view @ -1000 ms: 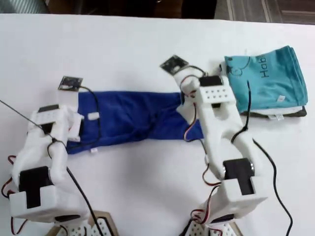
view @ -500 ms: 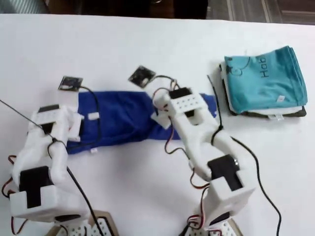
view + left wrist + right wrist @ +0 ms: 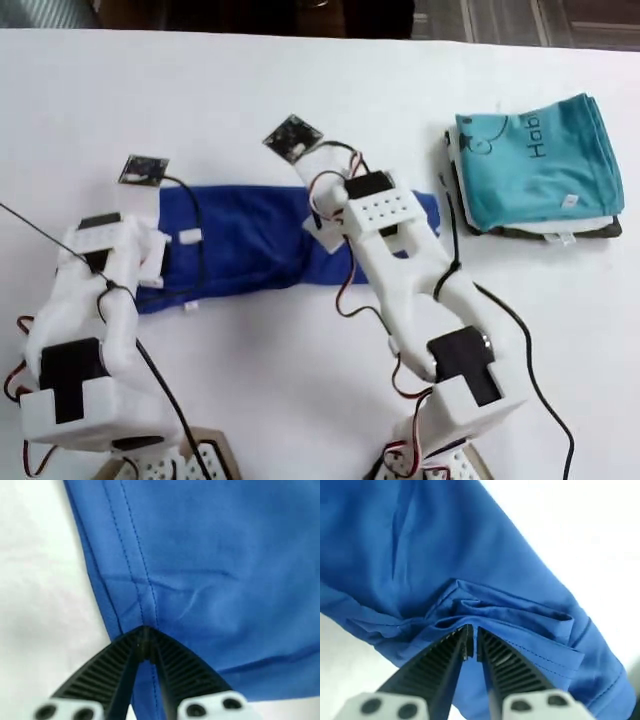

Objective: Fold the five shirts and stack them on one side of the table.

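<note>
Over the last second the right arm has swung away from the folded stack [image 3: 540, 225] and moved slightly inward toward the other arm, while the long blue strip is about as long as before and bunched beneath the right gripper [image 3: 471, 630]. That gripper is pressed together on a bunched ridge of blue cloth, with wrinkles fanning out from its tips. The left gripper [image 3: 145, 632] is likewise clamped tight on the hem seam at the opposite end, and the cloth ahead of it lies flat on the table [image 3: 300, 80]. The shirt looks light, limp and easily creased. It will likely sag and drag rather than hold a shape, so a pinch on a stitched hem or on a doubled layer should grip better than a single thin ply, and a lifted end will probably need to be laid down slowly to keep the edges square. The open room is ahead of both grippers, where bare table runs to the far edge. Outward of the right arm sits the stack with a teal shirt [image 3: 535, 150] on top, just beyond the blue shirt's right end, and it should not be brushed.
</note>
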Controlling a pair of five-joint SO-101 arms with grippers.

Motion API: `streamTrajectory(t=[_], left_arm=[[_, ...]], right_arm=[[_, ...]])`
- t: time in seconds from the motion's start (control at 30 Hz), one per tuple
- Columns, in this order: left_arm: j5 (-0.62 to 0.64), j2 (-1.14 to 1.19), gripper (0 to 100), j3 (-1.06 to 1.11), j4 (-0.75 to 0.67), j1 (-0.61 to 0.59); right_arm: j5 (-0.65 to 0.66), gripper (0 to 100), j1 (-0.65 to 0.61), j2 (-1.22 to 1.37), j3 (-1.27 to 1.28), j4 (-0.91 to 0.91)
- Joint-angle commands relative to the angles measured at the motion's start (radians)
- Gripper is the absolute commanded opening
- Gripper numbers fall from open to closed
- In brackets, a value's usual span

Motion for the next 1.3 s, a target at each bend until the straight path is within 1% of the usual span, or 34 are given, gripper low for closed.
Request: streamTrajectory(t=[0.0,0.23,0.37,0.47,0.6,0.77,0.87,0.97,1.03,1.1,1.27], left_arm=[[0.003,-0.023,3,0.001,-0.025,-0.008],[0.005,-0.023,3,0.002,-0.025,-0.008],[0.005,-0.023,3,0.002,-0.025,-0.008],[0.006,-0.023,3,0.010,-0.025,-0.008],[0.006,-0.023,3,0.015,-0.025,-0.006],[0.009,-0.023,3,0.018,-0.037,-0.006],[0.074,-0.023,3,0.018,-0.038,-0.006],[0.089,-0.023,3,0.018,-0.038,-0.008],[0.089,-0.023,3,0.018,-0.038,-0.008],[0.089,-0.023,3,0.018,-0.038,-0.008],[0.089,-0.023,3,0.018,-0.038,-0.008]], right_arm=[[-0.011,2.1,-0.030,-0.033,0.005,-0.018],[-0.011,2.1,-0.041,0.117,0.002,-0.125],[-0.005,2.1,-0.028,0.113,-0.018,-0.125],[-0.011,2.1,0.005,0.016,-0.064,-0.058],[-0.012,2.1,0.033,-0.182,-0.083,0.041],[-0.012,2.1,0.036,-0.458,-0.057,0.236],[-0.012,2.1,0.041,-0.608,0.083,0.266],[-0.012,2.1,0.110,-0.754,0.311,0.222],[-0.012,2.1,0.173,-0.852,0.494,0.139],[-0.012,2.2,0.209,-0.947,0.680,0.028],[-0.012,2.5,0.257,-1.122,1.025,-0.214]])
